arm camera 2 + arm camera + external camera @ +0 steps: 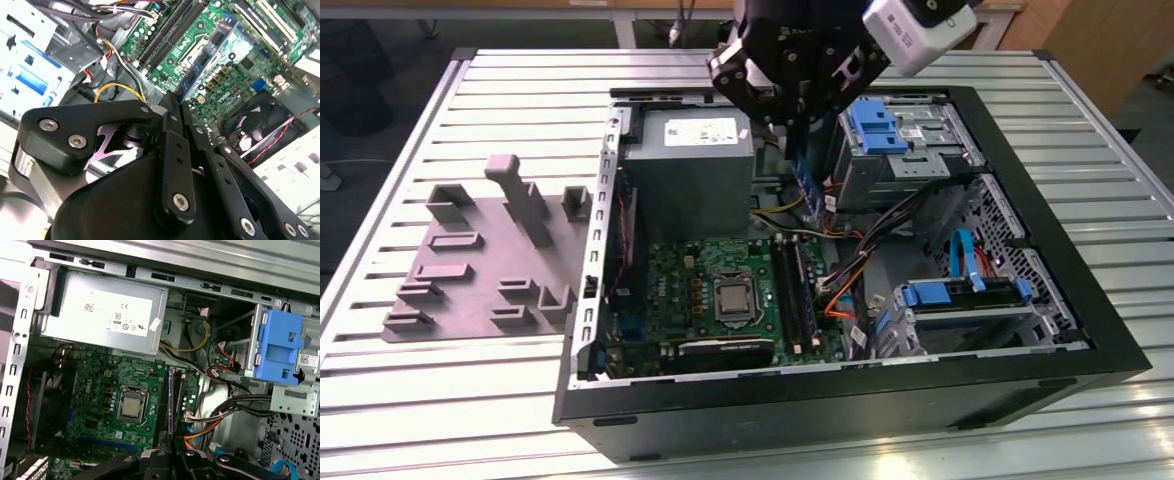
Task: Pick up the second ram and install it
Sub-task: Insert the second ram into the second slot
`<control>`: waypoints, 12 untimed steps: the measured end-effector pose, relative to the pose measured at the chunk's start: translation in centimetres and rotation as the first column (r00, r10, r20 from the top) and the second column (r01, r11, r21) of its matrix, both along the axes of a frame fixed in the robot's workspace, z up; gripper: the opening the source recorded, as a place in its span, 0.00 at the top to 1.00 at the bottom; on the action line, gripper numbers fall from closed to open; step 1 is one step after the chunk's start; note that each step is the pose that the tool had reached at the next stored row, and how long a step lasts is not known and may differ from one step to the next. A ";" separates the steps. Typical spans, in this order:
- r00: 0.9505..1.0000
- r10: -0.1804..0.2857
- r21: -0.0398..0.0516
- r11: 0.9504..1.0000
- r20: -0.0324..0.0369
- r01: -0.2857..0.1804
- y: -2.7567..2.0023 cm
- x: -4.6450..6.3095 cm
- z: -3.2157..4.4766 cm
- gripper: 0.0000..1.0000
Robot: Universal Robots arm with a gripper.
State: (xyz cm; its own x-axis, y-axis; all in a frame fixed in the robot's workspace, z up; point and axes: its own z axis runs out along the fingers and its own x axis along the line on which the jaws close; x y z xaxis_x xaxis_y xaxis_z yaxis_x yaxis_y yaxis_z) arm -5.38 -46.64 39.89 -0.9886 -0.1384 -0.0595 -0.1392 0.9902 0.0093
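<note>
At upper centre of the exterior view, the second ram (815, 178) is held clenched in the claw (803, 120) above the motherboard (707, 290); insertion remains undone.

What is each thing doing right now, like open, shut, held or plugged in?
gripper: shut on the second ram.
second ram: held in the air over the motherboard, not in a socket.
motherboard: lying inside the computer case.
computer case: lying flat, side open.
processor chip: sitting in its socket, uncovered.
grey tray: lying flat outside the case.
</note>
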 end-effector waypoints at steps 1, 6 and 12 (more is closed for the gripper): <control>1.000 -0.018 0.000 1.000 0.000 0.018 0.00 0.0 -0.04 0.86; 0.994 -0.106 0.000 0.994 0.000 0.106 0.00 0.0 -0.24 0.86; 0.978 -0.211 0.000 0.978 -0.001 0.211 0.00 0.0 -0.52 0.86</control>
State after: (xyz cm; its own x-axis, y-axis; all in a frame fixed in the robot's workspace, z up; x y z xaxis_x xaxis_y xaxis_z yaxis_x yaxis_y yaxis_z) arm -5.38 -46.64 39.38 -0.9956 0.0731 -0.0588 0.0727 0.9973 0.0092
